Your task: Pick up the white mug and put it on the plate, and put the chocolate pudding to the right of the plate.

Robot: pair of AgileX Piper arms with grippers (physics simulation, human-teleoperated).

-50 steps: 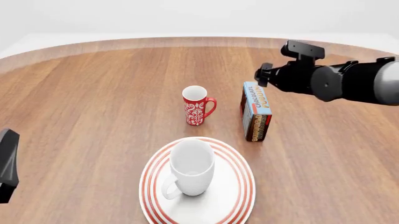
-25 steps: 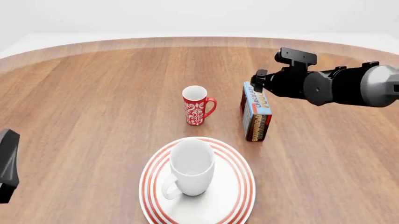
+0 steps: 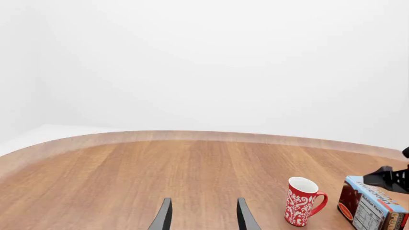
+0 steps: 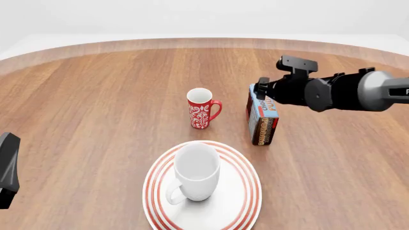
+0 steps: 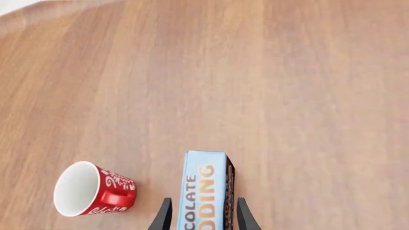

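right tool point(image 4: 260, 89) lowered onto chocolate pudding point(image 4: 262, 119) | white mug point(image 4: 195, 173) on plate point(image 4: 246, 201)

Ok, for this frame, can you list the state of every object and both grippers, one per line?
white mug: upright on the plate, empty.
plate: flat on the table, holding the mug.
chocolate pudding: upright behind and right of the plate, between the right gripper's fingers.
red mug: upright, empty, untouched.
right gripper: open, straddling the pudding box.
left gripper: open, holding nothing.
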